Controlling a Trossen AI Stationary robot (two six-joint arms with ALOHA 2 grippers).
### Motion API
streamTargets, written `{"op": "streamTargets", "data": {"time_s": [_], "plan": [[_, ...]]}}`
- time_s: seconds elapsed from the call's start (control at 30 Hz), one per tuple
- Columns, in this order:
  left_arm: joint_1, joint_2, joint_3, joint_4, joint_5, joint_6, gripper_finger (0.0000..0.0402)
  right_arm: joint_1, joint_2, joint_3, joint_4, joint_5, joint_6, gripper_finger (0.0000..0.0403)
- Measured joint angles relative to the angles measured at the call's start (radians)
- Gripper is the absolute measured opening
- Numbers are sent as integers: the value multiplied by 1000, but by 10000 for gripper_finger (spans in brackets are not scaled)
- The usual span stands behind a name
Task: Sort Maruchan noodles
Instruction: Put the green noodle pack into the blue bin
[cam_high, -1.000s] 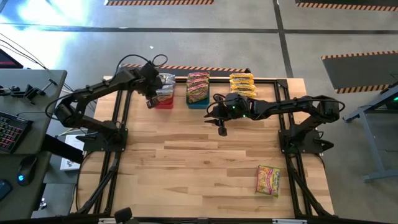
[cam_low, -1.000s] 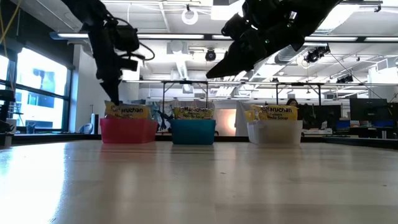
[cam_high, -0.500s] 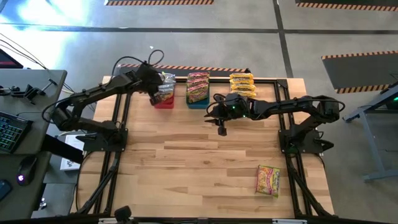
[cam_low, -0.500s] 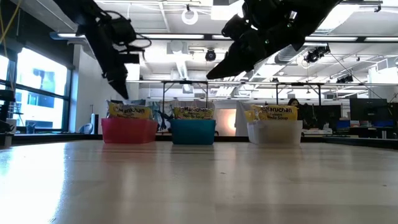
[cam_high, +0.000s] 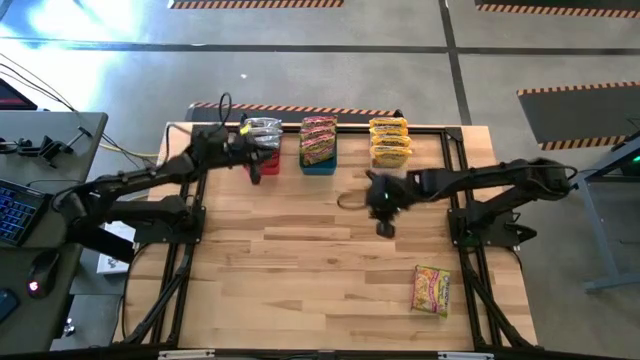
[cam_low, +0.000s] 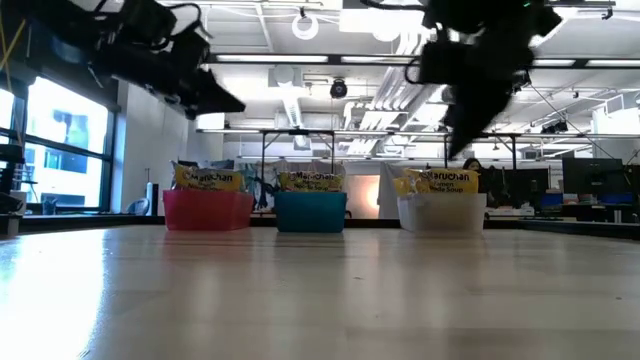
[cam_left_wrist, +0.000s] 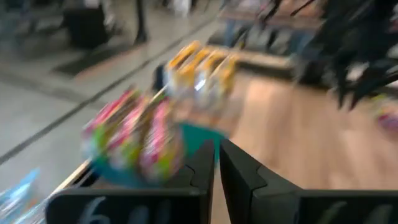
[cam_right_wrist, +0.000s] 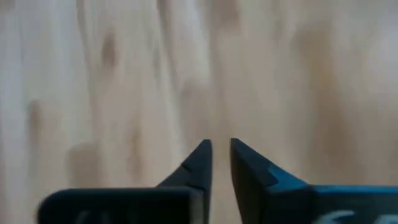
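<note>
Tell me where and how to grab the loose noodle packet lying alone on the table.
The loose packet lies flat on the wooden table, near the front right, long side running front to back. Probably best to come straight down from above and pinch across its narrower width near the middle. The right end effector is nearer; its fingers look almost shut, so open first.

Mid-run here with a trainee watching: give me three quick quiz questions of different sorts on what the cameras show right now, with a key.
1. True or false: a loose noodle packet lies on the table, apart from the bins.
2. Multiple choice: the blue bin stands A) left of the pink bin, B) between the pink bin and the clear bin, C) right of the clear bin.
3. Fill in: the right pincer holds ____.

Key: 1 true; 2 B; 3 nothing, its fingers are nearly together over bare wood.
</note>
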Motion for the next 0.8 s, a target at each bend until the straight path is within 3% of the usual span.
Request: {"op": "streamTargets", "data": {"time_s": [0.17,0.47,0.63,0.8], "plan": [[-109,25,-88,281,7,-50,16,166,-9,0,-239,-96,364,6],[-233,117,-95,399,6,-50,16,462,-2,-3,-298,-336,950,2],[-263,196,-95,465,0,-50,16,574,14,-4,-320,-326,1130,0],[-280,264,-95,518,-12,-50,16,627,71,-4,-325,-311,1194,0]]}}
